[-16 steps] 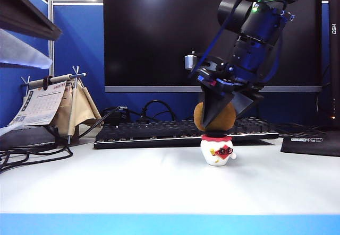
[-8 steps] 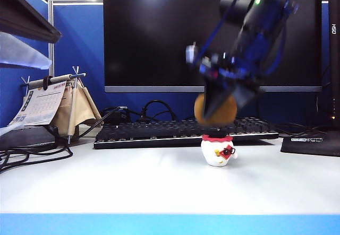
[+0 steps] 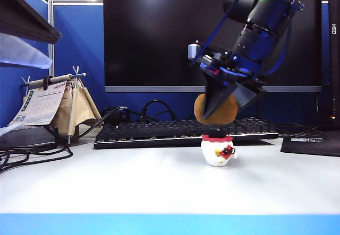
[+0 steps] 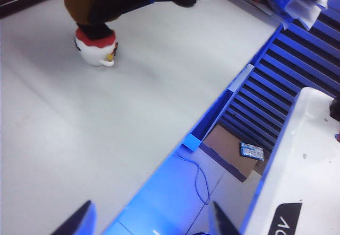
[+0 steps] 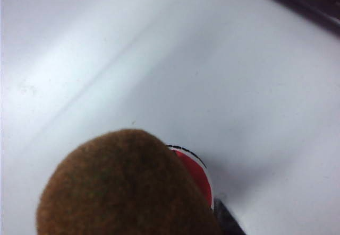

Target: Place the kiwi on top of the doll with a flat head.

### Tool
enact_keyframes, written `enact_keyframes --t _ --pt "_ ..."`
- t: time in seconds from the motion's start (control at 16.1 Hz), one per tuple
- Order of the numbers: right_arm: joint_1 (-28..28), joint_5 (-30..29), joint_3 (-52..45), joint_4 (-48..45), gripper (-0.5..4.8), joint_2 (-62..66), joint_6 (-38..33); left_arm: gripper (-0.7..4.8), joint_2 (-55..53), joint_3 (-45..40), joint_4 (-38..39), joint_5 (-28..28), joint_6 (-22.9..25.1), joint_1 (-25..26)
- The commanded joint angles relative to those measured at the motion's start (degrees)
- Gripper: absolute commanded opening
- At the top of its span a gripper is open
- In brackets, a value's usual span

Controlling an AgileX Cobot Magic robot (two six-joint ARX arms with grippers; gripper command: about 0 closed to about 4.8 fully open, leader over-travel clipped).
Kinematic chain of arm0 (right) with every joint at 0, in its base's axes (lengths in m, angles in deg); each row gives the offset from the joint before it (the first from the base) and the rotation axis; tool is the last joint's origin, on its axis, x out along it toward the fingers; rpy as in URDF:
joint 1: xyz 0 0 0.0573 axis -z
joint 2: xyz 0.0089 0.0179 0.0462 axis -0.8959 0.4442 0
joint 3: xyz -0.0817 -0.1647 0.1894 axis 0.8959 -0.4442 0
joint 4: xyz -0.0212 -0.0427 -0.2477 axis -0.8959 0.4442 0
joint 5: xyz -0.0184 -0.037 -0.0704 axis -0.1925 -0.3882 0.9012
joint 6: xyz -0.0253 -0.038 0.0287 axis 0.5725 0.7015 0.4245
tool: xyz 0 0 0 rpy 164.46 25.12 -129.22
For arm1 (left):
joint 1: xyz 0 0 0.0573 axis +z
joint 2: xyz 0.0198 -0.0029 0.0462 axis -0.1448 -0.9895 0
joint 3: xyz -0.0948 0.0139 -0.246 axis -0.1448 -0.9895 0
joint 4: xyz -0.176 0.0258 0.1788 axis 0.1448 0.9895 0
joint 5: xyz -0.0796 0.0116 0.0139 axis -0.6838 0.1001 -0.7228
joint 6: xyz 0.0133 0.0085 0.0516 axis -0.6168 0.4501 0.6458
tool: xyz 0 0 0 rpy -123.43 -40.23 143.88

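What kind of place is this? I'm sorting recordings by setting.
Probably an office desk: a black computer keyboard lies before a large dark monitor, blue cubicle partition panels stand behind, and a small paper desk calendar sits at the left of the white tabletop.

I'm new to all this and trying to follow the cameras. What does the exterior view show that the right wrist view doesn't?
Only the exterior view shows the right gripper gripping the kiwi, the monitor, the calendar stand and the doll's face with glasses. Only the right wrist view looks down past the kiwi's fuzzy skin onto the doll's flat red top. Both show kiwi, doll, keyboard and white table. The left gripper appears only in the exterior view.
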Motion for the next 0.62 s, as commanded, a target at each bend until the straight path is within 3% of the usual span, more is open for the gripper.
enact_keyframes --t 0.06,0.5,0.56,0.62 --pt "0.07 0.85 0.26 -1.92 2.09 -0.24 -0.31 2.79 0.04 0.35 -0.70 -0.55 0.00 0.00" --pt "0.07 0.07 -3.89 -4.33 2.22 0.07 -1.36 2.79 0.04 0.35 -0.70 -1.62 -0.17 0.00" --pt "0.07 -1.75 -3.85 -4.24 3.08 0.04 -1.36 2.79 0.04 0.35 -0.70 -1.62 -0.15 0.00" --pt "0.07 -2.19 -3.56 -4.02 3.19 0.04 -1.36 2.79 0.04 0.35 -0.74 -1.55 0.09 0.00"
